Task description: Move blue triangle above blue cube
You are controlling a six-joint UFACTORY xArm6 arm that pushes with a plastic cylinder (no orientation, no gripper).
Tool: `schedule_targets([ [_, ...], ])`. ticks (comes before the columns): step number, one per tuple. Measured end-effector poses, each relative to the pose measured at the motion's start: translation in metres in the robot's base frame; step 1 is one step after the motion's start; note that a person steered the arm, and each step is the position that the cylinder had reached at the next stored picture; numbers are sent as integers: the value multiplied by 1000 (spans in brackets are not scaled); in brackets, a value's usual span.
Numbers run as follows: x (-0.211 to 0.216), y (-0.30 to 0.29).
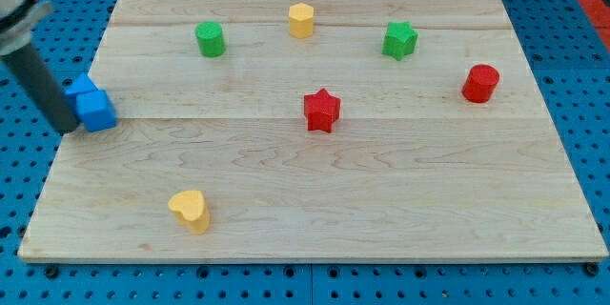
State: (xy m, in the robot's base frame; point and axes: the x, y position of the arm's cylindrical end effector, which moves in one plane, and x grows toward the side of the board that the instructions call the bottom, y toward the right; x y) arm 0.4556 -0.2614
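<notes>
Looked like the tail end of the job, going by the layout. Found the blue triangle (79,85) jammed against the blue cube (97,111) at the view's left edge of the counter (381,200), sitting on the cube's upper-left side and touching it. Had my tip (67,131) just left of the cube, right beside both blues. Maybe touching the cube, couldn't tell for sure. No pincer on this rig, only a plain dark rod, so nothing to call apart or together.

Next move, at a guess: needed only a small nudge toward the view's right on the triangle to square it over the cube, without dragging the cube along. Tricky with the two pressed together so near the edge. Probably meant coming round to the triangle's left side first.

Materials: pale wood-grain planks, smooth-looking. Chunky matte blocks, maybe plastic or painted wood. Elsewhere, well apart: green cylinder (210,39), yellow block (301,20) and green star (400,40) up top, red cylinder (480,84) on the right, red star (322,110) in the middle, yellow heart (190,210) near the bottom.
</notes>
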Motion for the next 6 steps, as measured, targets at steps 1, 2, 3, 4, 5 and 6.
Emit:
schedule_targets([
  [1,-6,7],
  [2,15,-41],
  [3,6,-40],
  [4,-6,-13],
  [5,-6,-42],
  [6,-25,-43],
])
